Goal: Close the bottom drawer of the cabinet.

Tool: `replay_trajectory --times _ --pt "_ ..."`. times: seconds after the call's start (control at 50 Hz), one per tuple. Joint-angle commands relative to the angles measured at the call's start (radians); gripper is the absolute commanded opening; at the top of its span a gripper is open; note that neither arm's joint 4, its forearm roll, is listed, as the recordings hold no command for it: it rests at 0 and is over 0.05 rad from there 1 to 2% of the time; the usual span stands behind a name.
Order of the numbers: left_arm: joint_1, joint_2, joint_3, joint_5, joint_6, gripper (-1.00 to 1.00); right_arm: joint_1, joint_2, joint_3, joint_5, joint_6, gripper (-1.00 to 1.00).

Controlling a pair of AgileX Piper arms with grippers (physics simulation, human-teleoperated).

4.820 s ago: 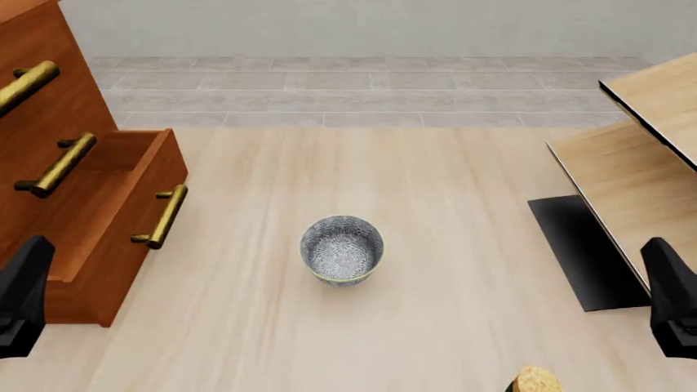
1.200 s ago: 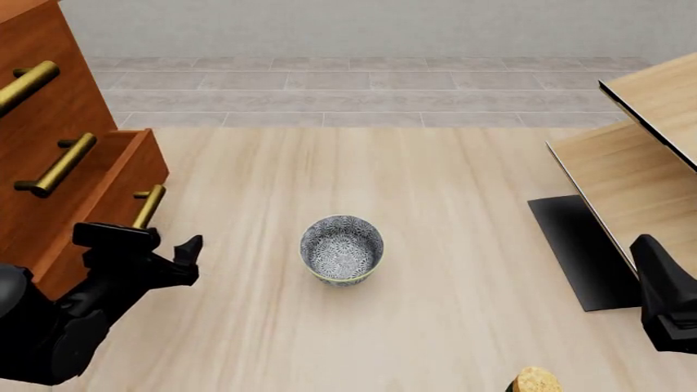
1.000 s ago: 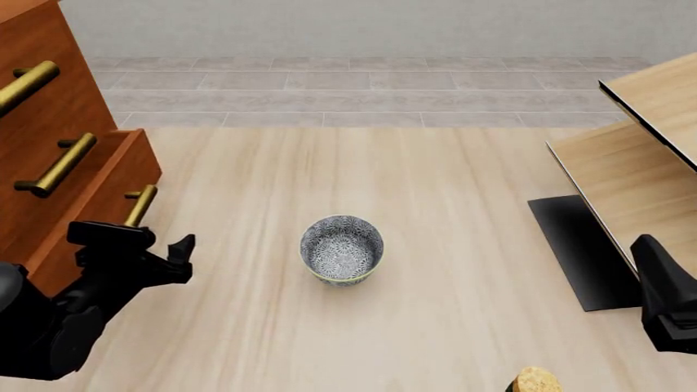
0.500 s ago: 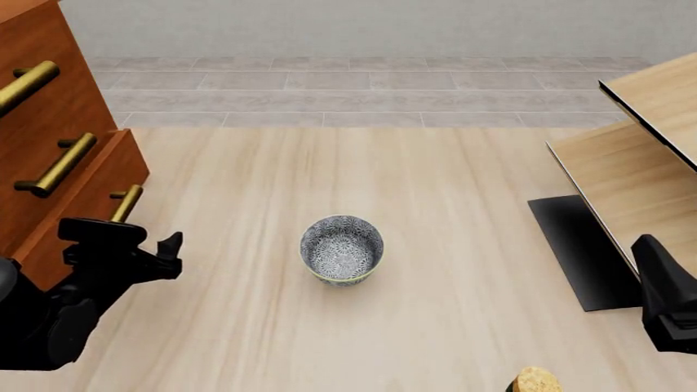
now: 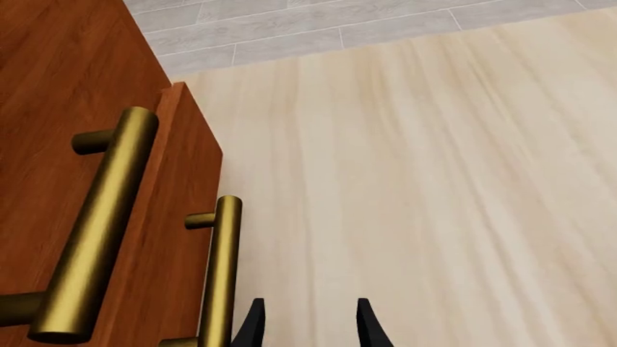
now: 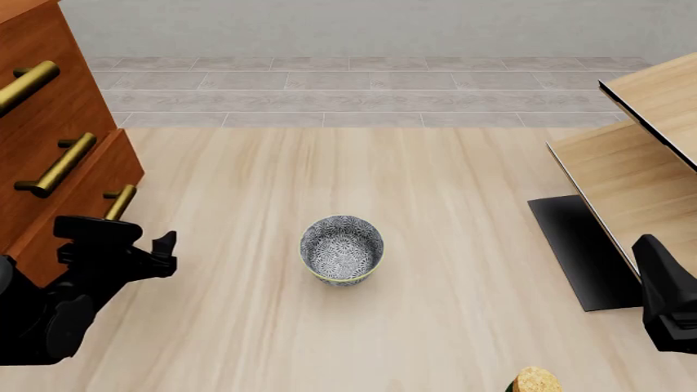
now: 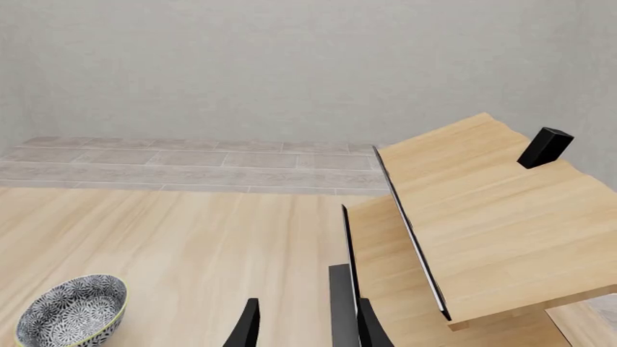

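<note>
Nearly shut: bottom drawer (image 6: 77, 214), lower left of frame, now pushed almost flush into cabinet (image 6: 44, 106), against wide open earlier. Left tool (image 6: 136, 245) parted, empty, beside handle (image 6: 120, 202); right tool (image 7: 300, 325) parted, idle.

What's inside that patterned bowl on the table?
The bowl looks empty: in the front view only its patterned inner wall and bottom show. The near inner side is hidden by the rim, so something small lying there could not be seen.
</note>
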Motion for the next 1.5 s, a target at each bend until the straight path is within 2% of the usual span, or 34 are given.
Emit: replay_trajectory --times 0.02,0.8,1.5 --pt "0.018 -0.004 -0.021 -0.001 0.011 1.0 -0.001 -0.002 0.0 0.002 -0.001 1.0" --pt "0.061 0.064 -0.035 -0.047 0.059 1.0 -0.005 -0.01 -0.001 0.01 -0.004 1.0" --pt "0.095 0.061 -0.042 -0.042 0.111 1.0 -0.005 0.003 0.0 -0.001 0.001 1.0"
